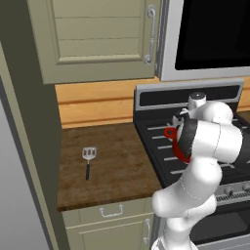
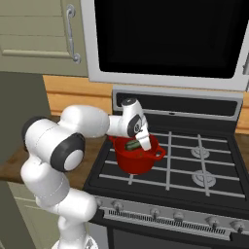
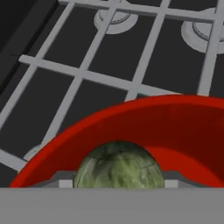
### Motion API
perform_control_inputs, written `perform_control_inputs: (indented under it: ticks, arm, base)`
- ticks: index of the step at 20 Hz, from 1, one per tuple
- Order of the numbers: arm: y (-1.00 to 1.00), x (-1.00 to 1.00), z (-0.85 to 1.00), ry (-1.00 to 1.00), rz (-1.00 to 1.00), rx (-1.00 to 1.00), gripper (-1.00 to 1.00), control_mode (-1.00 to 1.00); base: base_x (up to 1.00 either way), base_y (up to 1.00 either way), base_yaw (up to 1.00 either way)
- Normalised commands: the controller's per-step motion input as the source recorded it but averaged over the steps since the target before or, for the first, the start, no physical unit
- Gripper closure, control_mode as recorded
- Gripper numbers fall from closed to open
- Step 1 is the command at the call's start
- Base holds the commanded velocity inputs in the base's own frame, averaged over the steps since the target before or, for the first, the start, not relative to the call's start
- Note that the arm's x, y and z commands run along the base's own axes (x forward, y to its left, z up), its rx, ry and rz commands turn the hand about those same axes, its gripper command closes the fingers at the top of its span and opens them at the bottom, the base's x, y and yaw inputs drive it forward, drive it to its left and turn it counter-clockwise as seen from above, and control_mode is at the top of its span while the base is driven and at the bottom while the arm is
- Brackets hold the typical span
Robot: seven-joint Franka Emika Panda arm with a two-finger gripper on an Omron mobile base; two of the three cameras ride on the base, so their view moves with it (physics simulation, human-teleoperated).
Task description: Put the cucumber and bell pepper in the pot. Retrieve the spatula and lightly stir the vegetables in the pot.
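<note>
Kitchen cabinets and a dark oven window stand behind a black stove (image 2: 194, 160) with grey grates, and to the side of it lies a brown wooden desk (image 1: 112, 161). On the stove, directly under the claw (image 2: 141, 138), sits the red pot (image 2: 138, 158); the claw hangs over its rim, pointing down into it. The cucumber (image 3: 118, 166) is between the fingers, its pale round end facing the hand camera, with its lower part already inside the pot, so I judge the claw is grasping the cucumber, not released. The bell pepper I cannot find in these pictures. The spatula (image 1: 88, 158) lies on the desk well apart from the claw, beyond the edge of the stove. What could go wrong: if the claw opens while the cucumber leans on the rim, it may tip out onto the grates and roll between them. If the claw goes lower, a finger may push the wall of the pot and slide it on the grate. Later, the thin flat handle of the spatula may be difficult to pinch from the desk.
</note>
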Motion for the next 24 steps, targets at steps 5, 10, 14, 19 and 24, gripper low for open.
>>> perform_control_inputs:
  ticks: [5,10,14,19,24]
  arm:
    - [0.0,-0.23,0.2,-0.06,0.0,0.0,-1.0,-1.0]
    - [0.0,-0.44,0.63,-0.1,0.0,0.02,-1.0,-1.0]
    - [0.28,-0.75,0.66,-0.04,0.0,0.02,-1.0,-1.0]
    - [0.8,-0.79,0.53,0.0,-0.06,0.03,-1.0,-1.0]
    - [1.0,-0.61,0.57,0.05,-0.13,0.04,-1.0,-1.0]
  base:
    - [0.0,0.0,0.0]
    - [0.0,0.0,0.0]
    - [0.0,0.0,0.0]
    - [0.0,0.0,0.0]
    - [0.0,0.0,0.0]
